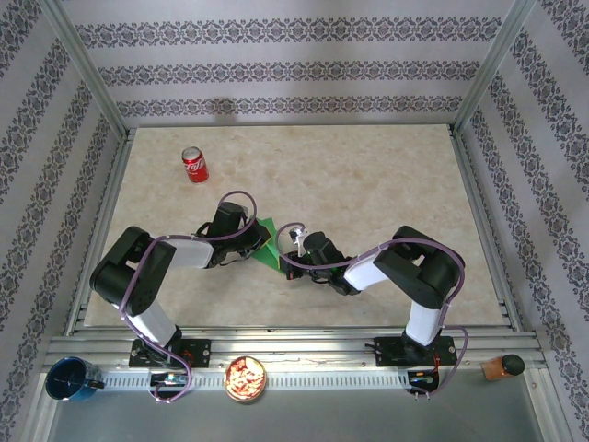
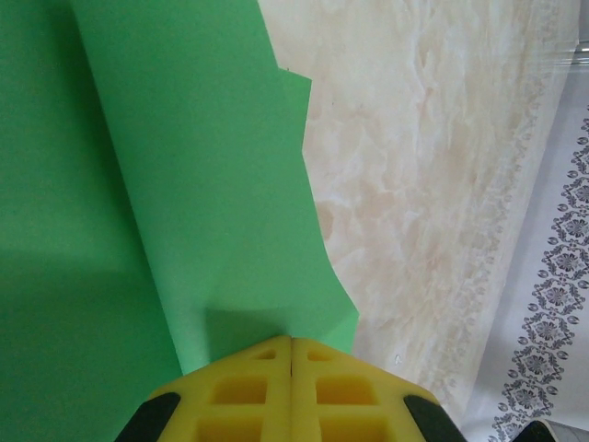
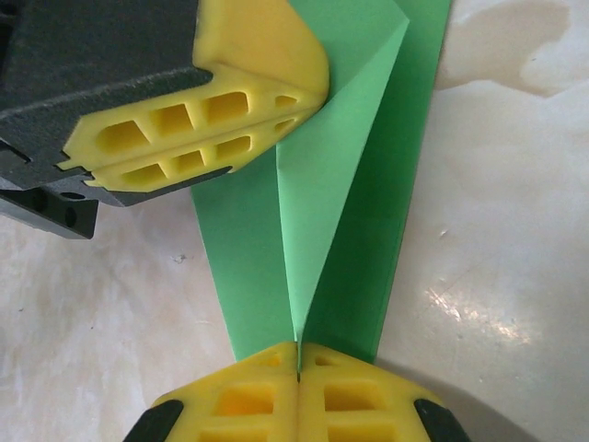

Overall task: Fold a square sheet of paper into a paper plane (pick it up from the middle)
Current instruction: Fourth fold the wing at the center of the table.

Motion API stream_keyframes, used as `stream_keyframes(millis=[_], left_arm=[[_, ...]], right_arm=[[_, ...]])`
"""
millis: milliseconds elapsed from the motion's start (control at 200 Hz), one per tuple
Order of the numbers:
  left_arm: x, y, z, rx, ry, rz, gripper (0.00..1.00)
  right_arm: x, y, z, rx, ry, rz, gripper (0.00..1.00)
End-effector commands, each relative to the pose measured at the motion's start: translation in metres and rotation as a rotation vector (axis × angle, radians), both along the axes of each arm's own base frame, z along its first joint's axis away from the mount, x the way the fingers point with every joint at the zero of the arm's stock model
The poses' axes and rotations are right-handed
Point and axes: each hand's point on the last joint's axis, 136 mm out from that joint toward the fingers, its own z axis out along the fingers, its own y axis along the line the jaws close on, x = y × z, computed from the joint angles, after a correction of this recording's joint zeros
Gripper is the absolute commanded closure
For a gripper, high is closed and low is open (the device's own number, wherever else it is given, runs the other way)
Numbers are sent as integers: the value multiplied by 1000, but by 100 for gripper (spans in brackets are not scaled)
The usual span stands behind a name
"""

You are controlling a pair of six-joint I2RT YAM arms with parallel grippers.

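Observation:
The square sheet of paper (image 1: 268,241), bright green and folded into a narrow creased shape, sits mid-table between the two arms. My left gripper (image 1: 255,242) meets it from the left, my right gripper (image 1: 288,261) from the right. In the left wrist view the paper (image 2: 193,184) runs up from the left gripper (image 2: 292,343), whose yellow fingers are shut over its folded flap. In the right wrist view the right gripper (image 3: 299,352) is shut on the paper's raised centre fold (image 3: 317,221). The left gripper's fingers (image 3: 221,101) are pressed together on the far end of that fold.
A red soda can (image 1: 194,165) stands at the far left of the table. On the near rail sit a blue cup (image 1: 72,378), a bowl of snacks (image 1: 246,378) and a brown object (image 1: 500,367). Metal frame posts and patterned walls enclose the table.

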Motion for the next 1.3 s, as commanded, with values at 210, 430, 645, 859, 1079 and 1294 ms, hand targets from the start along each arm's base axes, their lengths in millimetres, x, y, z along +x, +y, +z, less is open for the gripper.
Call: stream_keyframes(millis=[210, 430, 645, 859, 1079, 1294], left_arm=[[7, -4, 1, 16, -40, -19, 100], [4, 2, -3, 41, -36, -6, 100], [6, -1, -6, 48, -34, -19, 100], [6, -1, -10, 56, -21, -29, 100], [5, -1, -14, 66, -7, -36, 100], [4, 0, -18, 83, 5, -43, 100]], right_arm=[[-13, -17, -33, -82, 164, -12, 97], [-16, -16, -37, -80, 254, 3, 98], [-17, -16, -43, -64, 310, -9, 98], [-16, -19, -41, -77, 303, -17, 97], [-16, -19, -41, -85, 307, -16, 96], [-16, -19, -40, -85, 308, -13, 96]])
